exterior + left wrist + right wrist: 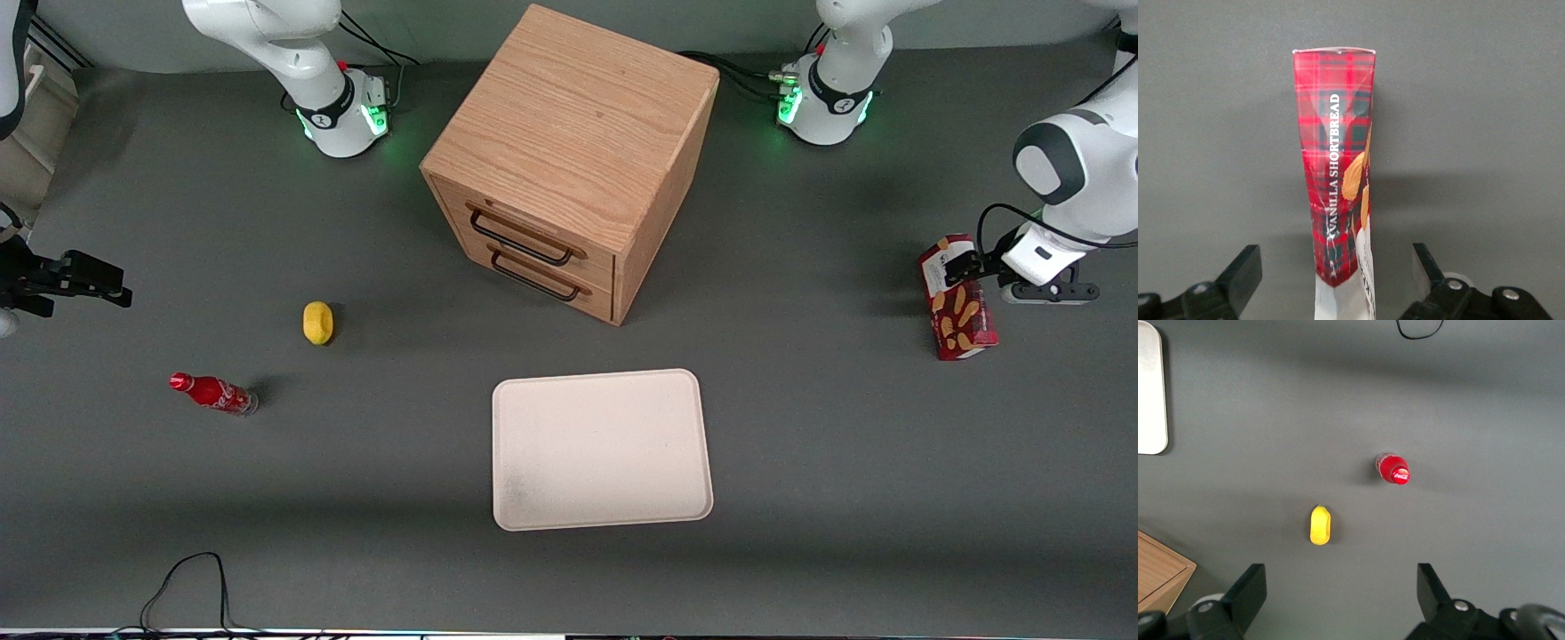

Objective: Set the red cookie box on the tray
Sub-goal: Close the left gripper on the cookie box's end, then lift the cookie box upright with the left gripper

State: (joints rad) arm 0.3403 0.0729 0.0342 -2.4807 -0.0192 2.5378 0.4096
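The elongated dark red tartan cookie box with tan finger biscuits pictured on it [960,311] sits at mid-height in the front view, at the frame's edge toward the working arm's end of the dark grey table [845,498]. It is well apart from the large flat cream-white rectangular tray [605,453], which lies in the lower middle of the frame, nearer the camera than the oak-coloured wooden two-drawer cabinet [569,133] in the upper middle. The box is not on the tray

The left arm's black two-finger gripper [956,271] is at the box's upper end. In the left wrist view the box [1338,153] stands between the gripper's [1338,267] fingers [1241,273], its narrow side reading "VANILLA SHORTBREAD". The fingers are spread wide, with grey table showing on either side of the carton, so neither touches it. The box rests on the table

Toward the parked arm's end, a small rounded yellow object [317,322] lies at mid-height in the frame, and a small red cola bottle [213,393] lies nearer the camera than it
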